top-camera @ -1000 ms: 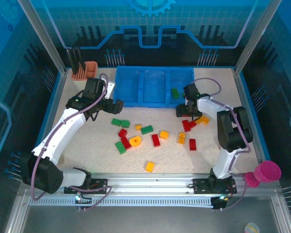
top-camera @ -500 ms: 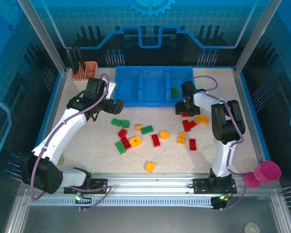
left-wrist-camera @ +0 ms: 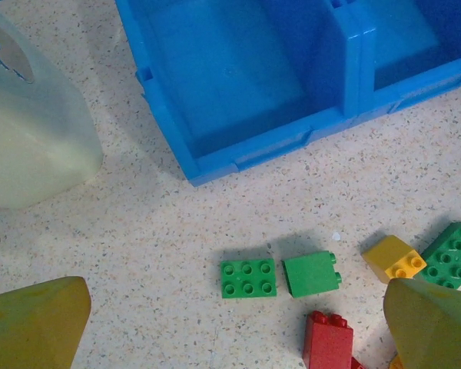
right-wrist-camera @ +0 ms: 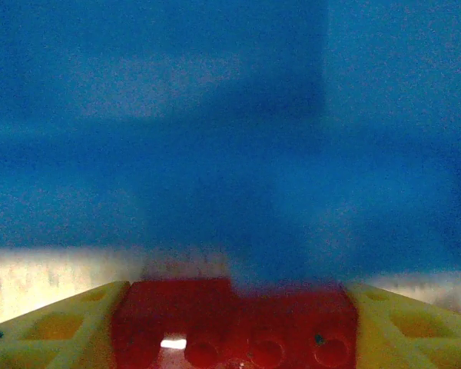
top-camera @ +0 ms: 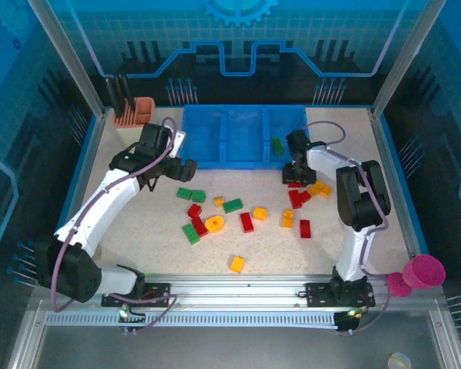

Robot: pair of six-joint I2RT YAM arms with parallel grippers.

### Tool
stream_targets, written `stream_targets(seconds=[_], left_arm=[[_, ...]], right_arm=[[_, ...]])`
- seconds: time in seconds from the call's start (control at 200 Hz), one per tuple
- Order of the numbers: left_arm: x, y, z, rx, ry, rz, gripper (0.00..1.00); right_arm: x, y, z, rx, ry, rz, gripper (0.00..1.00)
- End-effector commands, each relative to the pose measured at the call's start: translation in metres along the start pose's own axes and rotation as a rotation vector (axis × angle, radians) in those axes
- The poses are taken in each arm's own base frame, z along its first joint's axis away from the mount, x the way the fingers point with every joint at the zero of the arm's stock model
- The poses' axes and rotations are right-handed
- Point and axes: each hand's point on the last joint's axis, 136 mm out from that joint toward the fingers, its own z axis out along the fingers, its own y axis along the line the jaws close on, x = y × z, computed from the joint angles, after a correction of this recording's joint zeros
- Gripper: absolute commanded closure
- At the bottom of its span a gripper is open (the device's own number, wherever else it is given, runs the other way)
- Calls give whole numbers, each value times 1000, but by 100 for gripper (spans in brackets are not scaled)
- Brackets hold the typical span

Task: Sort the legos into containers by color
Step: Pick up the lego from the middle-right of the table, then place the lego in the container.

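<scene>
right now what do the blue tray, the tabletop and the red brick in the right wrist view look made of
Blue three-compartment tray: moulded plastic, semi-gloss; soft sheen, rounded walls. Speckled beige tabletop: probably stone-look laminate or composite, matte; fine dark flecks. Red studded brick: hard glossy plastic; a bright glint near its studs.

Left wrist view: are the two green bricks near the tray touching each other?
Apart. Left wrist view shows bare table between the flat green brick and the taller green brick.
</scene>
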Motion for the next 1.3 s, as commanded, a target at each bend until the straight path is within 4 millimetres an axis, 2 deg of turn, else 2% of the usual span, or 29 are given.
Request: stream_targets(seconds=[0.0, 0.075, 0.19, 0.285, 0.335, 0.37, 0.45, 0.575, 0.731, 0.851, 0.871, 0.886, 0.936, 1.046, 1.141, 1.291], left_arm=[[0, -2, 1, -6, 4, 34, 1], [0, -1, 1, -10, 4, 35, 1], [-4, 11, -2, -78, -14, 3, 1], [-6, 11, -6, -79, -34, -2, 1], [-7, 10, -9, -73, -49, -4, 1], [-7, 9, -10, -68, -54, -5, 1], [-7, 9, -13, -64, -60, -4, 1], [-5, 9, -19, -62, -66, -6, 1], [-1, 11, -25, -78, -81, -8, 1], [-1, 6, -26, -46, -94, -7, 1], [-1, 5, -25, -43, -96, -5, 1], [-1, 5, -25, -45, -97, -6, 1], [-2, 8, -23, -65, -105, -21, 1], [-1, 8, -22, -62, -86, -64, 1], [-4, 8, -19, -58, -74, -107, 1], [-5, -2, -10, -2, -78, -132, 1]], right_arm=[[0, 14, -46, 5, -70, -72, 42], [-13, 22, -77, 15, -133, -122, 42], [-47, 47, -129, -27, -276, -181, 43], [-77, 82, -163, -88, -412, -280, 43], [-89, 107, -173, -131, -487, -382, 43], [-99, 118, -177, -118, -526, -418, 45], [-119, 139, -173, -137, -552, -460, 48], [-145, 167, -153, -152, -569, -496, 46], [-161, 188, -125, -155, -542, -511, 46], [-164, 197, -96, -130, -497, -534, 45], [-165, 197, -99, -128, -500, -533, 45], [-163, 199, -86, -122, -477, -538, 45], [-160, 201, -72, -117, -447, -541, 45], [-155, 201, -55, -104, -414, -543, 45], [-152, 203, -49, -115, -405, -546, 44], [-152, 203, -53, -129, -405, -564, 38]])
